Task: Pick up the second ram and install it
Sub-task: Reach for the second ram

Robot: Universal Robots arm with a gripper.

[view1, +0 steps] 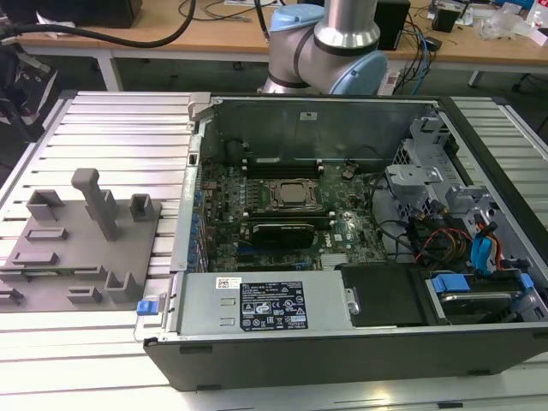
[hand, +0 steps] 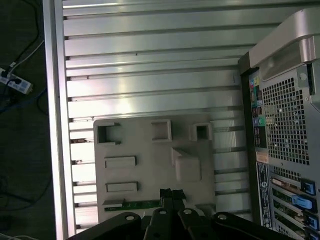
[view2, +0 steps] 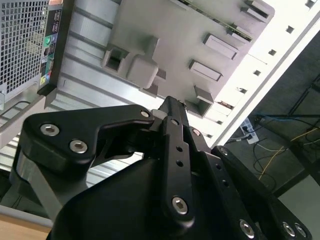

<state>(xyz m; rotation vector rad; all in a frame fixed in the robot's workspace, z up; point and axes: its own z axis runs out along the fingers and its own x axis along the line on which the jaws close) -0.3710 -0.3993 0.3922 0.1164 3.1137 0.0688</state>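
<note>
Gripper (hand: 172,193) pinched narrow, empty. Second ram (hand: 132,204) below its tips, untouched, edge-on in grey fixture plate (hand: 145,150). Looks light, stiff, fragile; best pinched on flat faces, mid-length.

Wooden desk (view1: 227,38) at back, black cable (view1: 94,35) across it; ribbed metal table (view1: 120,120) glaring under light; dark floor (hand: 25,150) with power strip (hand: 15,80), loose wires

Bright, even light, strong white glare on the ribbed metal table (hand: 150,70)
</note>
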